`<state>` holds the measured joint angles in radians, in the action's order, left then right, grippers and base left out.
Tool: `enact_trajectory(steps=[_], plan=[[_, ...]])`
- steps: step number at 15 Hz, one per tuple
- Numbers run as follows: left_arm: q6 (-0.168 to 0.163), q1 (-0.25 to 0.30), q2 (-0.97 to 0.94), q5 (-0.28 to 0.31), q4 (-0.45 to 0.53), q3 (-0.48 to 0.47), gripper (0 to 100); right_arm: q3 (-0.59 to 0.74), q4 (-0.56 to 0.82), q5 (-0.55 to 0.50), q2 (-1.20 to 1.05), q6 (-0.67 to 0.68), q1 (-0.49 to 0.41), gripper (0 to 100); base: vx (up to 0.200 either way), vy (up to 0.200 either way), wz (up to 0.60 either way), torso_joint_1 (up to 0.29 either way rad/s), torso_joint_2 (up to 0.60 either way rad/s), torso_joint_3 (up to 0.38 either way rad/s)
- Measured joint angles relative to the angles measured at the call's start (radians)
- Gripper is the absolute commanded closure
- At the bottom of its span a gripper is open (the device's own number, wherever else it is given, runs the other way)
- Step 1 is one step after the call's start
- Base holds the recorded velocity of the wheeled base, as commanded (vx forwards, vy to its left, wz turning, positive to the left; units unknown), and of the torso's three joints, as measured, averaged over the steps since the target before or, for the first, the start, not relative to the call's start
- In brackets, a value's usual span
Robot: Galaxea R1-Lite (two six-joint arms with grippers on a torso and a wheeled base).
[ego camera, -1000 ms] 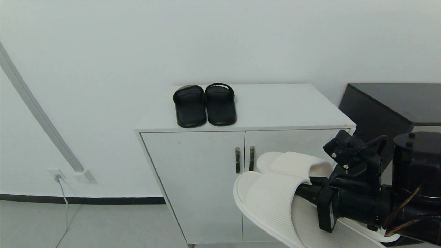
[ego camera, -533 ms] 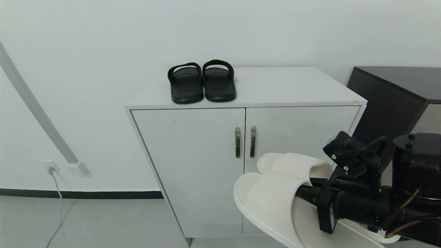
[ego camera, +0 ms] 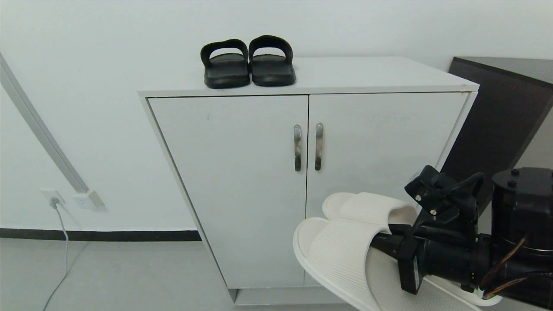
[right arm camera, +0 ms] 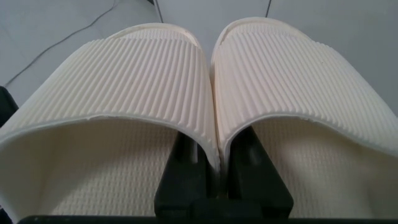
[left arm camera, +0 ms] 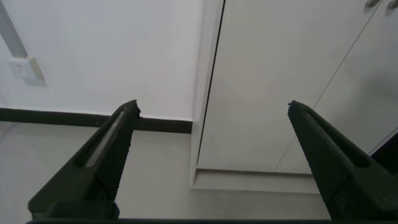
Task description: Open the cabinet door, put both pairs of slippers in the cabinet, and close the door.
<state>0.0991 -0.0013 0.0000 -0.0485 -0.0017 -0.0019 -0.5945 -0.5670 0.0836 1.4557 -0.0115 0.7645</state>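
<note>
The white cabinet (ego camera: 242, 181) stands against the wall with both doors closed and two metal handles (ego camera: 297, 147) side by side at the middle. A pair of black slippers (ego camera: 248, 62) sits on its top, toward the left. My right gripper (right arm camera: 214, 171) is shut on the pair of white slippers (ego camera: 345, 242), pinching their two inner strap edges together; it holds them low in front of the right door. In the right wrist view the white slippers (right arm camera: 205, 93) lie side by side. My left gripper (left arm camera: 211, 124) is open, facing the cabinet's lower left corner (left arm camera: 205, 155).
A dark piece of furniture (ego camera: 501, 112) stands right of the cabinet. On the wall at the left are a socket with a cable (ego camera: 54, 201) and a slanted grey strip (ego camera: 39, 129). Grey floor (ego camera: 108, 276) lies left of the cabinet.
The whole head picture has shifted: the camera has sunk, so the cabinet sits higher and its front shows larger. My right gripper still holds the white slippers the same way.
</note>
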Motion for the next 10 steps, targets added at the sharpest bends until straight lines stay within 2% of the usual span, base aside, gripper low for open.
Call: enact_trajectory(steps=[4,10], plan=[[0.000,0.000,0.000,0.000,0.002,0.001,0,0.004,0.001,0.000,0.000,-0.002,0.001,100,0.000,0.000,0.00,-0.029,0.40,0.369],[-0.001,0.000,0.000,0.001,0.000,0.000,0,0.012,-0.001,0.000,0.000,-0.017,0.000,100,0.000,0.000,0.00,0.000,0.05,0.042]])
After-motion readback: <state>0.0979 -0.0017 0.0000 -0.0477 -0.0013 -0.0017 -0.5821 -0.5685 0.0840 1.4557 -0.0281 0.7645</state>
